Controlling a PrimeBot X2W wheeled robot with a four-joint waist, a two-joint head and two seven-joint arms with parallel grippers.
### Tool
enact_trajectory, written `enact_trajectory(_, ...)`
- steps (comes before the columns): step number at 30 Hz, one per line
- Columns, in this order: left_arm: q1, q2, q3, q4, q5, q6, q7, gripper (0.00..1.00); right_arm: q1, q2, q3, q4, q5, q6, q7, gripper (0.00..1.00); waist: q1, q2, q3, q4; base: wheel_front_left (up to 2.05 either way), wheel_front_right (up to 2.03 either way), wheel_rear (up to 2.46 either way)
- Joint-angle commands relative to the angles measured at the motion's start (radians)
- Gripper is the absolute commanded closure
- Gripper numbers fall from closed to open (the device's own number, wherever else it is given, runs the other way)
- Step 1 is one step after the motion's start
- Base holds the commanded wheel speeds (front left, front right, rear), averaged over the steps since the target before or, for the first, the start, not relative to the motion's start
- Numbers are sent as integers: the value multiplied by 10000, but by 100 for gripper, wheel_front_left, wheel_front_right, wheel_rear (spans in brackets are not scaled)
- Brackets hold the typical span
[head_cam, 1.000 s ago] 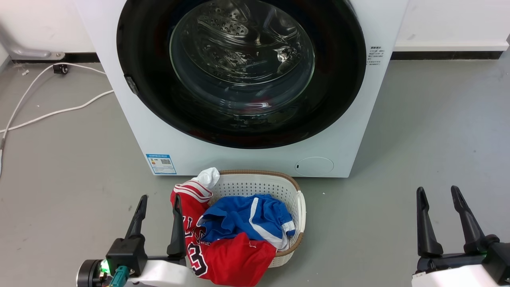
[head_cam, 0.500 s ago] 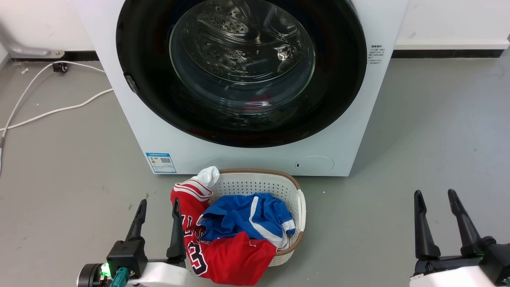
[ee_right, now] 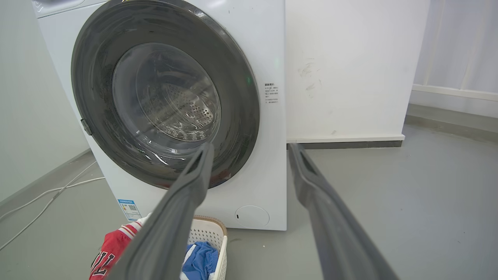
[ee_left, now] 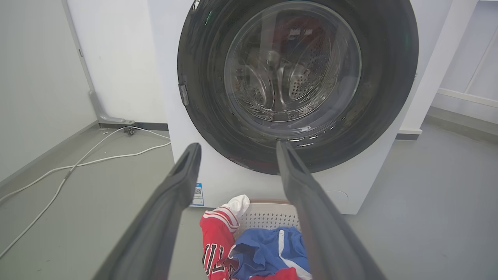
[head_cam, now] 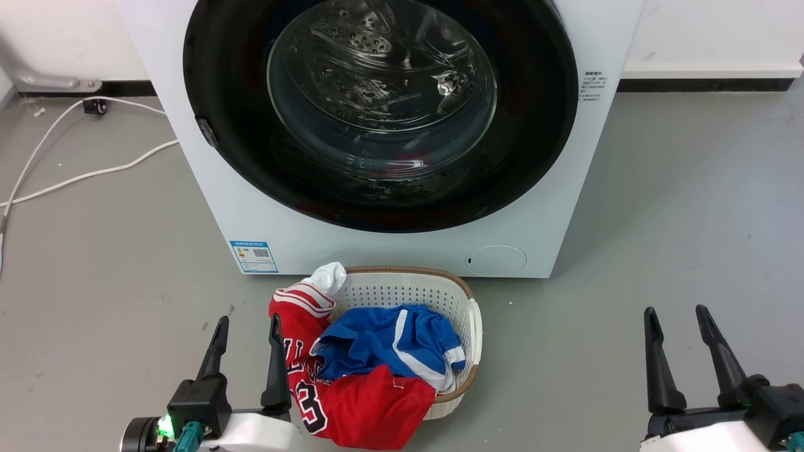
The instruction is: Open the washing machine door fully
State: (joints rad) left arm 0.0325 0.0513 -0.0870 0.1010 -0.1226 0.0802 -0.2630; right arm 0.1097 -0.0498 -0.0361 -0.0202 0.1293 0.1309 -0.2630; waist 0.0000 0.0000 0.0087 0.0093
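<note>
Fingers (head_cam: 657,364) of your right gripper (head_cam: 673,310) stand parted, holding and touching nothing. Those of your left gripper (head_cam: 248,319) are likewise spread and empty; the inner one lies just beside the red jersey (head_cam: 364,408), and you cannot tell whether it touches the cloth.

Change over the last second: in the head view the right gripper has slid slightly lower and inward, the left a shade lower. A small early shift of the whole picture belongs to the camera. The large round glossy black washing machine door (head_cam: 382,107), with its clear bulging glass centre, lies as before, flush against the white boxy front-loading washing machine (head_cam: 389,254).

Reading: you have made no progress on the opening yet. Both arms sit low over the grey floor (head_cam: 659,188), well apart from the door. Between them and the machine stands the white perforated plastic laundry basket (head_cam: 402,295), carrying the jersey and a blue garment (head_cam: 389,342).

A small grey tab (head_cam: 207,133) on the door's left rim, as the head view shows it, is probably the catch. Expect to reach there, and mind that the swinging door may meet the basket.
</note>
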Motion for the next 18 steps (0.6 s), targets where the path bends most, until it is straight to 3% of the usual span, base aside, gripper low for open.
enact_trajectory(1, -47, -17, 24, -1, 49, 46, -28, 0, 34, -9, 17, 21, -65, -3, -26, 65, 0, 0, 2, 3, 0, 0, 0)
enact_trajectory(2, -48, -17, 26, -5, 49, 51, -28, 0, 22, -9, 32, 14, -51, -3, -26, 100, 0, 0, 3, 4, 0, 0, 0)
enact_trajectory(5, -39, -17, 38, -8, 42, 61, -28, 0, 46, -9, 83, 69, 277, -3, -26, 100, 0, 0, -4, 1, 0, 0, 0)
enact_trajectory(7, -31, -19, 39, -5, 38, 60, -28, 0, 85, -7, 107, 243, 1327, -3, -26, 100, 0, 0, -16, 2, 0, 0, 0)
enact_trajectory(13, -37, -16, 40, 14, 35, 21, -28, 0, -26, -4, 583, 933, 6461, -1, -26, 100, 0, 0, -61, 14, 0, 0, 0)
enact_trajectory(18, 16, -17, 57, 6, 34, -1, -28, 0, -375, -21, 371, 897, 10512, -1, -25, 100, 0, 0, -71, -12, 0, 0, 0)
